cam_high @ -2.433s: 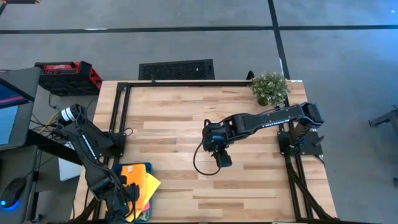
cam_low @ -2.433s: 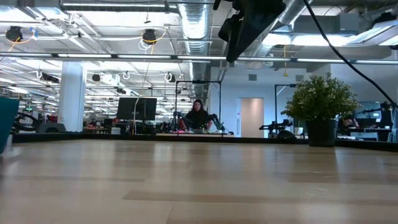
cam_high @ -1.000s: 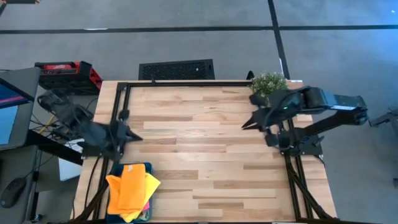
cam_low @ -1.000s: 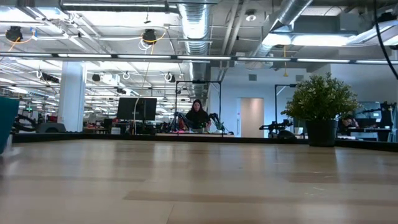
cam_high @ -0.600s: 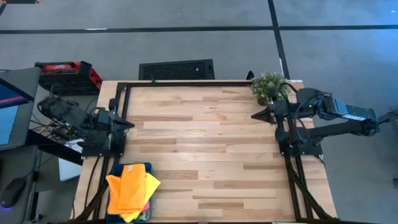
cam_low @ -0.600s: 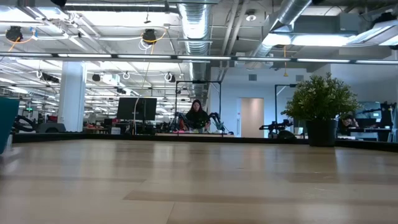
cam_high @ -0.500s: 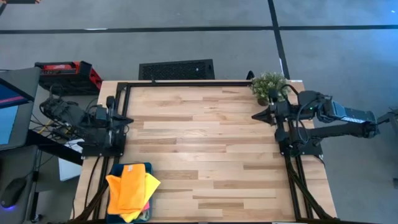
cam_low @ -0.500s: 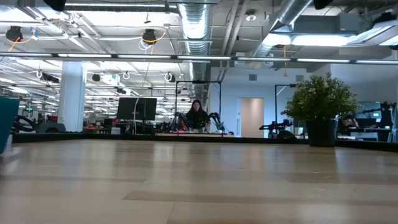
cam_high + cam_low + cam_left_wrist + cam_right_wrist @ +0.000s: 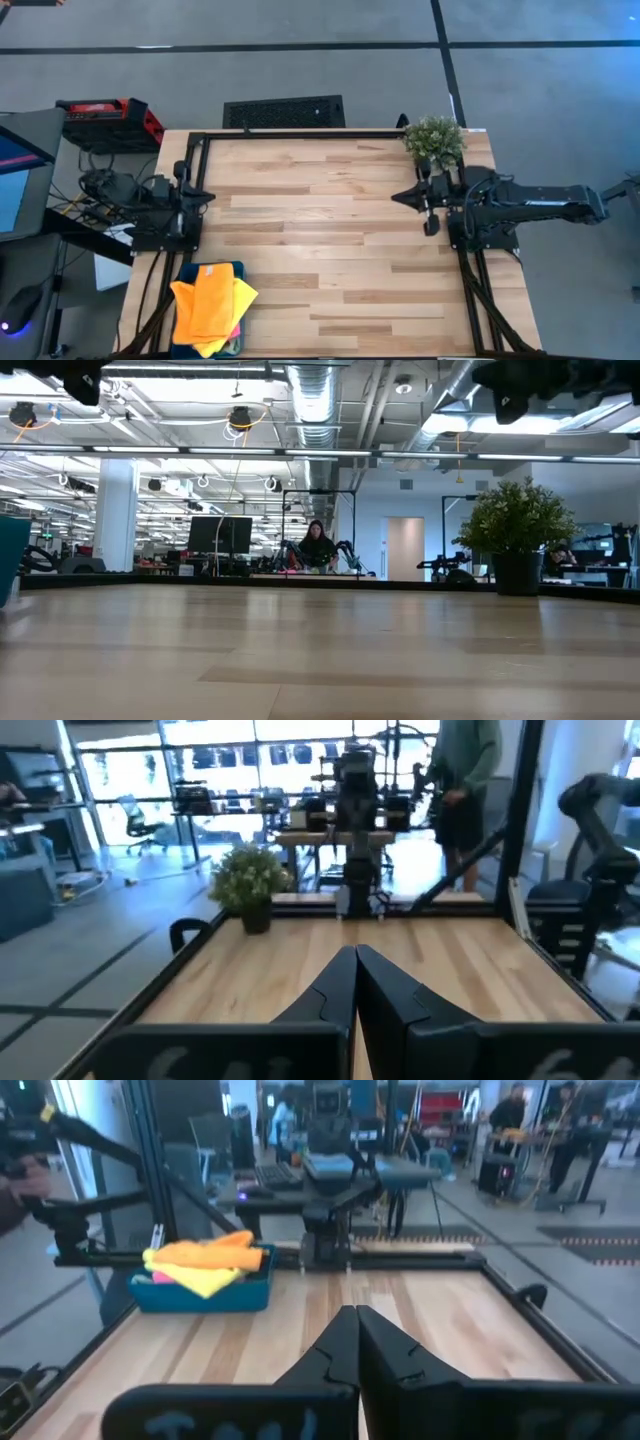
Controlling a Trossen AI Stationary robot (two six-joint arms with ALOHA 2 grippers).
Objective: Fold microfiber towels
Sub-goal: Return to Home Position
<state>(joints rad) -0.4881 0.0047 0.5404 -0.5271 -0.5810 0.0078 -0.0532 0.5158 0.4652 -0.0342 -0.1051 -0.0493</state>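
Note:
The microfiber towels (image 9: 208,308) lie heaped in a teal bin (image 9: 236,268) at the table's near left corner. An orange towel (image 9: 205,1252) is on top, a yellow one (image 9: 215,1280) is under it, and a pink edge (image 9: 237,328) peeks out. My left gripper (image 9: 207,197) is shut and points level over the table's left edge, touching nothing. My right gripper (image 9: 396,197) is shut and points level from the right side, also touching nothing. Their joined fingertips show in the left wrist view (image 9: 355,952) and the right wrist view (image 9: 356,1312).
A potted plant (image 9: 434,141) stands at the far right corner. A black frame rail (image 9: 300,133) runs along the far edge, with more rails down both sides. Bare wooden tabletop (image 9: 320,240) lies between the two grippers. People are in the room beyond the table.
Both arms have drawn back to their bases. My left gripper has gone toward the table's left and far edges and has risen. My right arm has risen, its gripper tipping to level. The towels in the bin have not moved.

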